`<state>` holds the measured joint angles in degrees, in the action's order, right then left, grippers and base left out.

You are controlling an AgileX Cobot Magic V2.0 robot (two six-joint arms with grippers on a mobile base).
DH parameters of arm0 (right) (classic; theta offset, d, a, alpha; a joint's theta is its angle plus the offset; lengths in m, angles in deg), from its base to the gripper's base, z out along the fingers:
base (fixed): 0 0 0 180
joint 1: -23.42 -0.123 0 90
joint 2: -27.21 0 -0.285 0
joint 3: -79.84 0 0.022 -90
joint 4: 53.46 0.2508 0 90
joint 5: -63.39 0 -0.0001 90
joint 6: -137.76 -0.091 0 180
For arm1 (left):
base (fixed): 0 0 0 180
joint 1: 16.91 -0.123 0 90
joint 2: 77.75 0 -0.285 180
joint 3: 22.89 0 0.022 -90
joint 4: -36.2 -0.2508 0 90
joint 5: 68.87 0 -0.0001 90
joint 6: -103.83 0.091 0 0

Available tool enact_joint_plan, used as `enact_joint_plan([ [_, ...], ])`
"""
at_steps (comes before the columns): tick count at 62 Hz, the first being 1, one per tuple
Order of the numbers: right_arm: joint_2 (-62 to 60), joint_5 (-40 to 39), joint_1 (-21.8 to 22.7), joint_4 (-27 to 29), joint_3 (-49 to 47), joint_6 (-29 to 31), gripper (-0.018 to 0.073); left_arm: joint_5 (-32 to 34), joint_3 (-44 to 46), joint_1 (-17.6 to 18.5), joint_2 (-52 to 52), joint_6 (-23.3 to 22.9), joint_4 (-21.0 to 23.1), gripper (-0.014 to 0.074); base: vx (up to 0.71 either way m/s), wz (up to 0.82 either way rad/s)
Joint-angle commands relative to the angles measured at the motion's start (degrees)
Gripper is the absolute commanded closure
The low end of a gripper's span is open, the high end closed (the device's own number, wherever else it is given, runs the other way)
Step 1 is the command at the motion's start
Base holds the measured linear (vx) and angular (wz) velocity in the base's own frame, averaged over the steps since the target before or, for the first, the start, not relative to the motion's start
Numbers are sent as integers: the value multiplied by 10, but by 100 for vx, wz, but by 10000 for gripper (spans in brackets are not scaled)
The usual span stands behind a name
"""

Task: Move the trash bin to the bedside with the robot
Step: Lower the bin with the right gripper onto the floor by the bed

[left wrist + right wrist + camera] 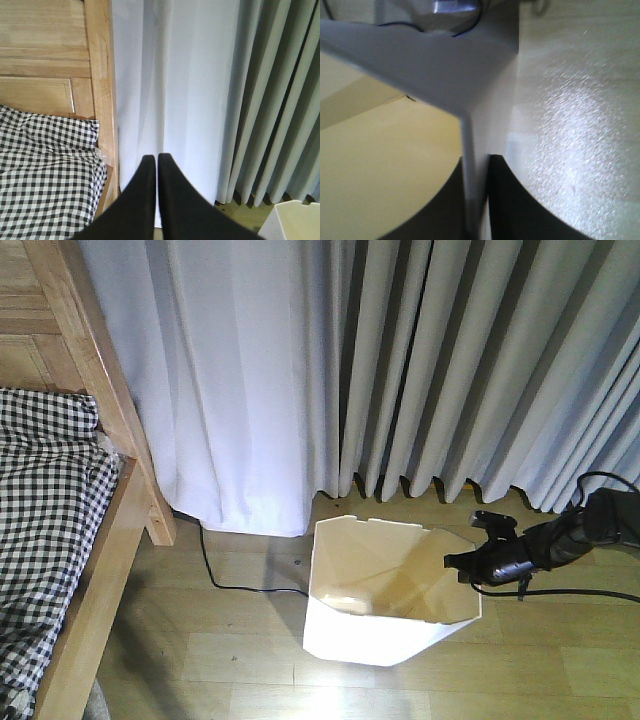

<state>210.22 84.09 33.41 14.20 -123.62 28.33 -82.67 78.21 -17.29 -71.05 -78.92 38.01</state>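
My right gripper point(465, 562) pinches the right rim of the bin point(370, 635), one finger inside the wall and one outside, clamped on a thin edge. My left gripper point(156, 157) hangs idle with its fingers pressed together, holding nothing and pointing at the curtain point(400, 360).

The bin stands upright on the floor point(200, 670) just near the curtain, with the bed point(110, 390) well apart on the left.

What worries me is that thin wall. It may flex and slide out of my pinch when I pull. I'm holding only one side, so a hard drag could tip the bin. A black cable point(215, 570) also lies on the floor between bin and bed and could catch the base.

The bin is white outside and cream inside, has clipped corners and no lid, and looks empty.
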Motion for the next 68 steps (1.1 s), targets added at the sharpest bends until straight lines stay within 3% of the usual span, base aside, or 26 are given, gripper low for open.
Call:
enact_joint_plan([
  [1, -36, 66, -18, 32, -28, -11, 565, 40, -17, 1, -6, -5, 2, 602, 0, 0],
  [19, -15, 7, -41, 30, -35, -21, 557, 40, -17, 1, -6, -5, 2, 602, 0, 0],
  [39, -11, 14, -41, 26, -35, -21, 510, 40, -17, 1, -6, -5, 2, 602, 0, 0],
  [68, -11, 12, -40, 25, -35, -21, 186, 40, -17, 1, -6, -5, 2, 602, 0, 0],
])
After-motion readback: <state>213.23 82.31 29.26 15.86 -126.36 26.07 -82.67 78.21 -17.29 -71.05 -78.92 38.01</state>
